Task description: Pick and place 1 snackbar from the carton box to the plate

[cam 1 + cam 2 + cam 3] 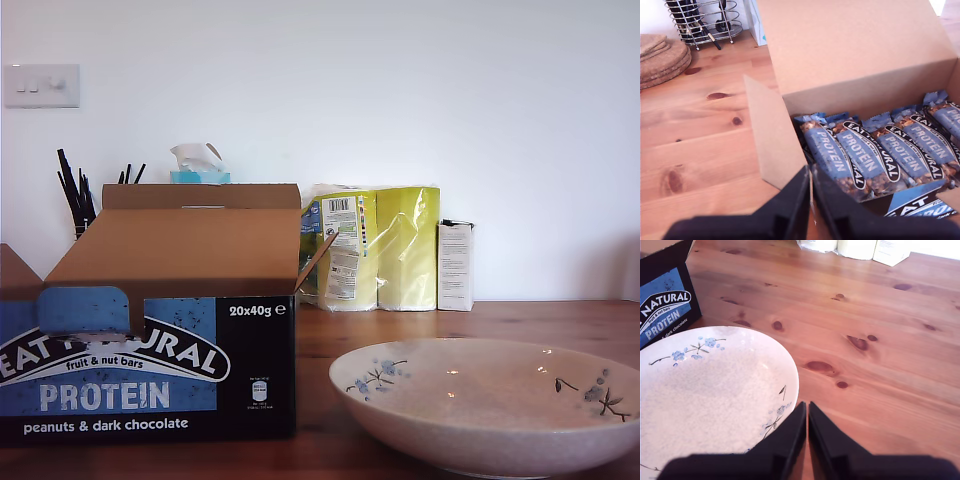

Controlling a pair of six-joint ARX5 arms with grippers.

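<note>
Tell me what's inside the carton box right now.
The first wrist view shows the carton box open, with a row of snackbars lying side by side, blue PROTEIN labels up. Anything beneath that layer is covered. My first gripper hangs closed above the near edge.

Carton box (150, 330) at exterior view's lower left, flaps open; snackbars (875, 155) side by side inside. Plate (490, 400) at lower right, just beside it. Tissue box (200, 170), roll pack (385, 245) behind.

The plate (490, 415) and carton box (150, 360) run past the exterior view's edges.
</note>
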